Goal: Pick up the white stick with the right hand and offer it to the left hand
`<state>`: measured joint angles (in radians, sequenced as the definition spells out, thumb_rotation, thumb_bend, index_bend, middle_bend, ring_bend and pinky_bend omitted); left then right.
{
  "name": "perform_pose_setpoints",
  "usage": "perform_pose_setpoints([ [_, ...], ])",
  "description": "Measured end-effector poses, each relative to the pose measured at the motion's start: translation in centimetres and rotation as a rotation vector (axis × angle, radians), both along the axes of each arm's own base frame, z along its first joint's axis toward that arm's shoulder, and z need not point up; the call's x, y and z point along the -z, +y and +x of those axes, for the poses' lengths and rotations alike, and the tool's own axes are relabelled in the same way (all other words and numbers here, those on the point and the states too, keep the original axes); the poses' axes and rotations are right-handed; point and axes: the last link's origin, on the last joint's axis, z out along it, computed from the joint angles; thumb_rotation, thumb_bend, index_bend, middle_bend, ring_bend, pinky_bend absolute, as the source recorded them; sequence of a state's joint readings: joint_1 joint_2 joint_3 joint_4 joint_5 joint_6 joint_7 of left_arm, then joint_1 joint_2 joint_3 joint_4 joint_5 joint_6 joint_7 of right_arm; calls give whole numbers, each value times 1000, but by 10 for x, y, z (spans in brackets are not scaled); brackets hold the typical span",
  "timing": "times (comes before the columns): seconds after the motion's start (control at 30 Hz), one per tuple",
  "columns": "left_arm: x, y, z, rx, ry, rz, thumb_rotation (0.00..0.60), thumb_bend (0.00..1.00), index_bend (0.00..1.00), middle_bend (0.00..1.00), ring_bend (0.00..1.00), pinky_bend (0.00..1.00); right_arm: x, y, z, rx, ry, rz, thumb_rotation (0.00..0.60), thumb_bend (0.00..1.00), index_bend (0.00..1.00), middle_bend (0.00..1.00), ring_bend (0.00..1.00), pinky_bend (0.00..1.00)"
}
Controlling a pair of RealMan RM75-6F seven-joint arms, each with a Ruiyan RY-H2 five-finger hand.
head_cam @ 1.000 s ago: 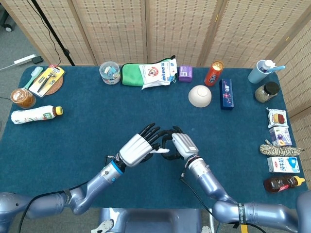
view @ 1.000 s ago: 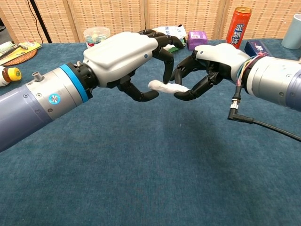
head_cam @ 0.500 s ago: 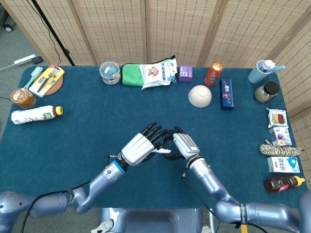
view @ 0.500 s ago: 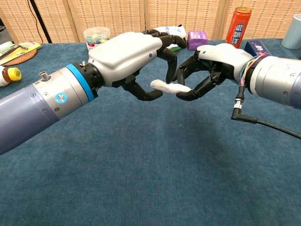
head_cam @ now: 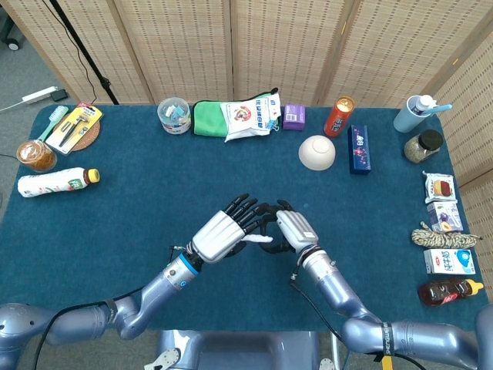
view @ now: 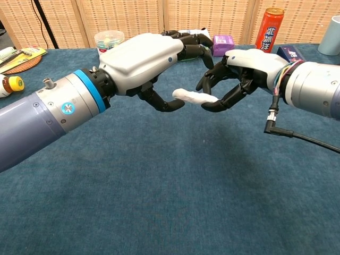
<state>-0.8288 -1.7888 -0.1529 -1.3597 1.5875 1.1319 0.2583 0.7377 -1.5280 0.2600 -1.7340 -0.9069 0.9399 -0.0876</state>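
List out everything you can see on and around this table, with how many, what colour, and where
white stick: 1, white, mid-air at table centre, held by right hand
bowl: 1, white, upside down, back centre-right
can: 1, orange-red, back edge
box: 1, dark blue, right of bowl
small box: 1, purple, back edge
pouch: 1, green and white, back centre
tub: 1, clear, back left
bottle: 1, white, yellow cap, lying far left
jar: 1, dark lid, far right
rope: 1 coil, tan, right edge
table: 1, blue cloth
left hand: fingers spread beside stick
right hand: pinching stick
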Motion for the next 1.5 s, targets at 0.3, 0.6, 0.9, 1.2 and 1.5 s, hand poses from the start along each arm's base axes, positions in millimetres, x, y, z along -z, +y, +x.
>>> perform_pose_setpoints([
  [0.3,2,0,0,0,4,1,600,287,381,88,76,72,-2,0,-1,5,-10,7,600,470,679,267,212,0],
  [0.6,0,3,-2,-11,-4,14,600,287,424,89,77,72,-4,1,-2,10,-19,10,600,469,679,267,215,0],
  [0.9,4,2,4,-15,-23,13,600,287,518,110,98,92,-6,2,-2,3,-22,11,600,469,680,272,226,0],
  [1.2,5,1,5,-10,-34,16,600,287,564,134,111,93,-6,2,-2,4,-21,14,600,469,683,277,233,0],
  [1.5,5,2,6,-18,-56,24,600,304,687,207,156,113,-6,3,-3,2,-15,13,600,494,705,299,254,0],
])
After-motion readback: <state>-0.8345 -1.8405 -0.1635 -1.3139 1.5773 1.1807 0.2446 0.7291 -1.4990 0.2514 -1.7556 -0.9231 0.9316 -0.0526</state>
